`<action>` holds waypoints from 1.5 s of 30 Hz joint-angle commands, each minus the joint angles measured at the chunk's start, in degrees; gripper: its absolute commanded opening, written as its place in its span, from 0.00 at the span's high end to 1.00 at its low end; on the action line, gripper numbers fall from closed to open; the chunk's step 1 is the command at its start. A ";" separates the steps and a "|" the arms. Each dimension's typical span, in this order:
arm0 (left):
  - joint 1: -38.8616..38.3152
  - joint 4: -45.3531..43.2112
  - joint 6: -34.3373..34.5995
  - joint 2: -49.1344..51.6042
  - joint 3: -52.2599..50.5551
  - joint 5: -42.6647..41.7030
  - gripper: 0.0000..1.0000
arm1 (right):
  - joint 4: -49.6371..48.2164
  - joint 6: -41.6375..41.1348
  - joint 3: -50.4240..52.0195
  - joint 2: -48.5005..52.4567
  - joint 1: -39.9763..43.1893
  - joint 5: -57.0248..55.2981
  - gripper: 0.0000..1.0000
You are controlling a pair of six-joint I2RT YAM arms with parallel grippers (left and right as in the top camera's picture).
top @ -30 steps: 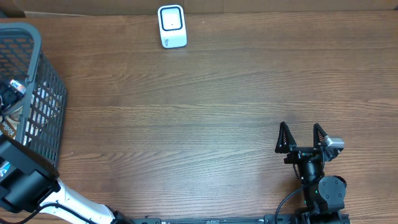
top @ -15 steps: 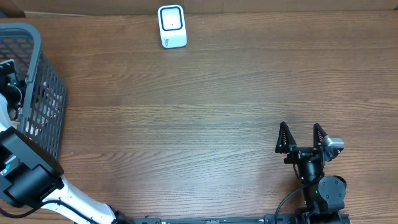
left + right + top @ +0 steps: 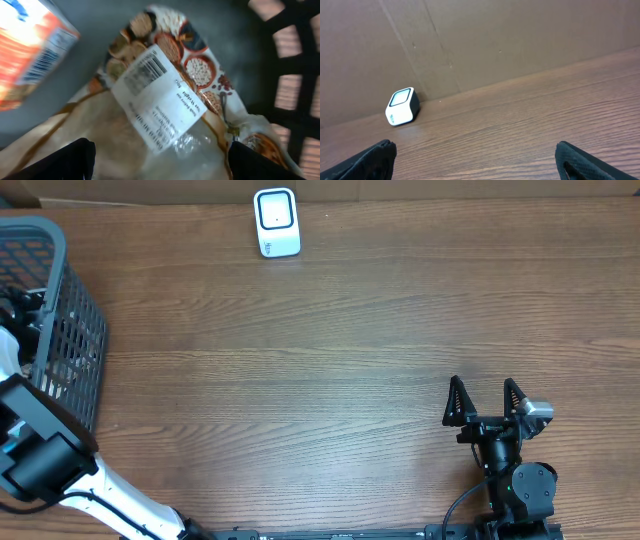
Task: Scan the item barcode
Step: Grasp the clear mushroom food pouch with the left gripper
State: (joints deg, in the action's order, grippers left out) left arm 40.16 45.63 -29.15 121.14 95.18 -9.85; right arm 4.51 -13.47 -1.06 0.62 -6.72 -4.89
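In the left wrist view a clear bag (image 3: pixel 100 135) printed with grain pictures lies on the basket floor. It carries a white label (image 3: pixel 165 102) with a barcode (image 3: pixel 145 74) facing up. My left gripper (image 3: pixel 160 150) is open just above the bag, one dark finger (image 3: pixel 65 160) on each side of it. The white barcode scanner (image 3: pixel 276 222) stands at the table's far edge and also shows in the right wrist view as a small scanner (image 3: pixel 402 106). My right gripper (image 3: pixel 485 400) is open and empty above the wood at the front right.
A dark plastic basket (image 3: pixel 70 330) stands at the table's left edge, with my left arm (image 3: pixel 40 445) reaching down into it. An orange box (image 3: pixel 30 45) with its own barcode lies beside the bag. The basket's mesh wall (image 3: pixel 295 75) is close on the right.
My left gripper has gone lower into the basket and its jaws have widened. The right arm has not moved.
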 commanded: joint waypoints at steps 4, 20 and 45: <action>0.35 -0.09 -1.73 3.28 -0.35 1.38 0.01 | -0.22 0.04 0.61 -0.46 0.37 -0.15 0.00; 0.31 -0.94 0.00 3.23 -0.28 1.46 0.58 | -0.22 0.04 0.61 -0.46 0.37 -0.15 0.00; 0.37 7.26 8.33 2.80 10.27 8.50 0.96 | -0.22 0.04 0.61 -0.46 0.37 -0.15 0.00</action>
State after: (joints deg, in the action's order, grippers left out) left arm 40.21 51.00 -26.46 122.98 100.51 -4.78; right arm 4.54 -13.50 -1.06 0.62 -6.72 -4.89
